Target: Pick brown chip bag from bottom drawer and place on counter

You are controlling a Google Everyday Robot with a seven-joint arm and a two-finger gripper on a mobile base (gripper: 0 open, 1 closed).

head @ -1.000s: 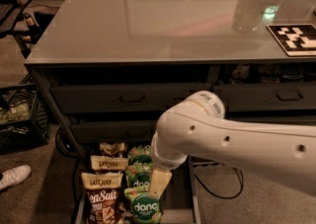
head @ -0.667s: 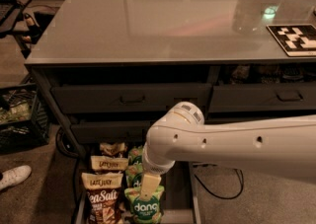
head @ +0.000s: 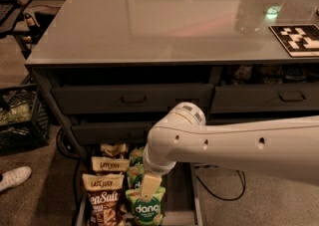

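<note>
Hanging low over the open bottom drawer (head: 182, 195), the gripper (head: 150, 186) sat right above a green dang bag (head: 148, 211); whether it was wide or narrow I could not tell from where I stood. The brown chip bag (head: 103, 204) lay just to its left at the drawer's front, touching the green one.

That was the worry, as I judged it: a straight drop from there would land on the green bag, or catch both where they pressed together. The crinkly film also looked likely to slip from a shallow pinch.

More tan-topped bags (head: 108, 164) were packed behind and to its left, leaving little room. The upper drawers (head: 133, 99) stood behind the lift path, with the counter (head: 164, 16) well above. A black crate (head: 20, 115) and a white shoe (head: 14, 177) lay far to its left.
</note>
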